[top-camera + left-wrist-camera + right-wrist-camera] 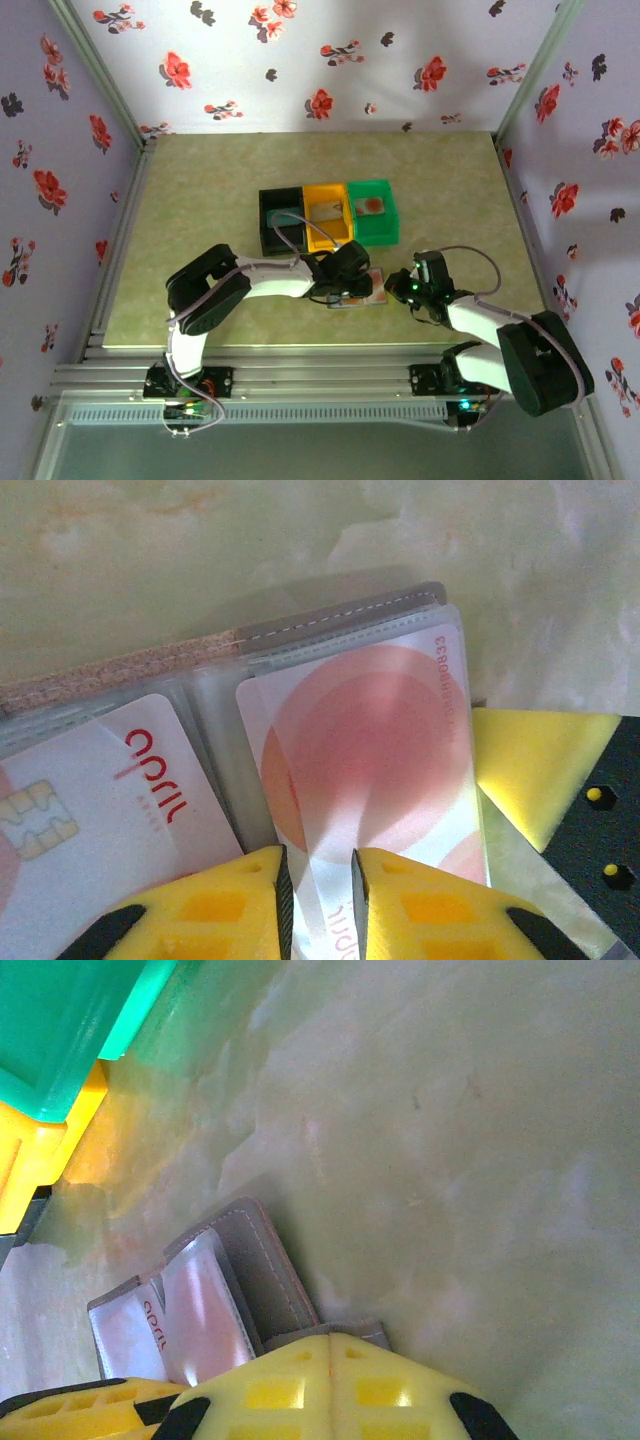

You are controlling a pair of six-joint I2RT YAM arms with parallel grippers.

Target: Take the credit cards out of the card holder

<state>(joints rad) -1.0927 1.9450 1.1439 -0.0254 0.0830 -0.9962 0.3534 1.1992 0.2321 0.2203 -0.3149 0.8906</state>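
Card holder: the flat grey-silver two-panel card holder [340, 615] lies open on the pale green marbled counter [450, 1160], clear sleeves upward. It is just in front of the row of black, orange and green plastic bins [327, 240].
Cards: a pale credit card [370, 770], thin plastic with a red-orange round blot, is seen in the sleeve by the holder's stitched outer corner. A white chip card with red lettering [90, 810] sits in the neighbouring sleeve.
Left claw: the left claw [318, 880] is partly open and still opening over the near edge of the pale credit card, which runs between the yellow fingers. The card is not gripped now.
Right claw: the right claw [330, 1360] is closed, fingers brought together, tips at the corner of the grey cover. Whether the cover is nipped or merely pressed cannot be told.
Step in hand: judged to be the drawing of the pale credit card out of its sleeve while the holder is pinned.
Pull: best made slowly, along the sleeve's opening and low over the counter, so that the card is not bent.
Hold-down: firm pressure is needed at the corner, or the whole holder is likely to be dragged along.
Risk: if film is pinched with the card, no sliding can be expected; the grip would then be better retaken on the card alone.
Remaining: the white chip card is not yet out.
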